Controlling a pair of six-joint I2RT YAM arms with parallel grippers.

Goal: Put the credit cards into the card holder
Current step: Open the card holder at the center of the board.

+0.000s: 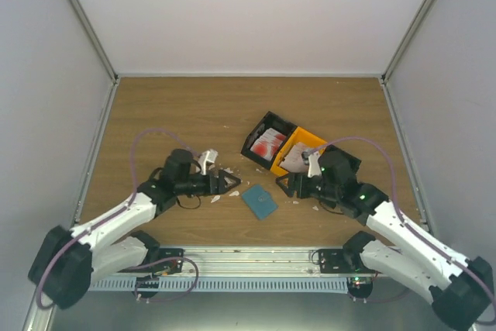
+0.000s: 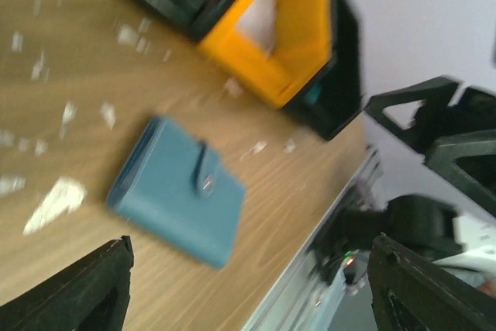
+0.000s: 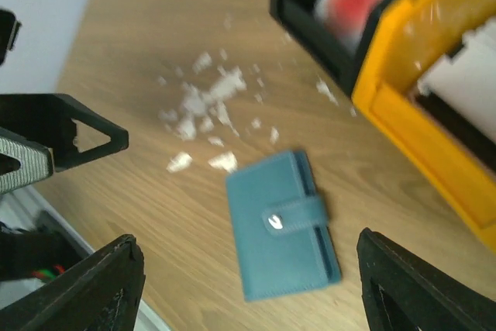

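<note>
The card holder lies flat on the wooden counter, folded closed with its strap across the front, touched by neither arm. Seen from above, the left tool is near it at about 10 o'clock, and the right tool is just beside it at about 2 o'clock. Each tool points toward the other.

In both wrist views the fingers stand wide apart with nothing between them, so both tools are empty.

At about 1 o'clock from the card holder a black tray and an orange tray sit side by side, touching. Red-and-white credit cards rest in the black tray. Whitish cards rest in the orange tray, partly hidden by the right arm.

Small white scraps are scattered on the counter at about 11 o'clock from the card holder in the right wrist view.
</note>
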